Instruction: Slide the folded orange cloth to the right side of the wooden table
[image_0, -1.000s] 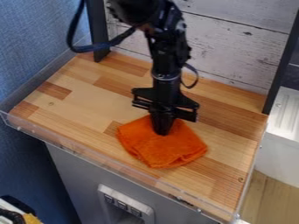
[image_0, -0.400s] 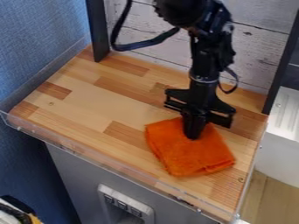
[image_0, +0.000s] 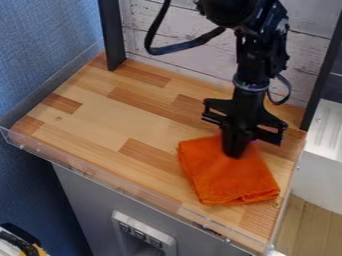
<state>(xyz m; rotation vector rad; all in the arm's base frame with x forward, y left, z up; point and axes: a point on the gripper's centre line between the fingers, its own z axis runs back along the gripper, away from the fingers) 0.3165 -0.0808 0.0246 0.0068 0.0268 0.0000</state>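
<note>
The black gripper (image_0: 235, 154) points straight down at the right part of the wooden surface, shut on the upper part of an orange cloth (image_0: 230, 177). Its fingers are close together, and their tips meet the cloth near its back edge. Most of the cloth lies spread flat, folded in layers, with its front right corner close to the right edge of the surface.
The wooden surface (image_0: 100, 120) has a low clear rim (image_0: 120, 185) along its front. Dark posts stand at the back left (image_0: 111, 35) and right (image_0: 324, 70), with a whitewashed plank wall (image_0: 194, 45) between them.
Gripper and cloth have travelled together to the right and slightly toward the front. The cloth has stayed on the surface, turning a little as it slid.
</note>
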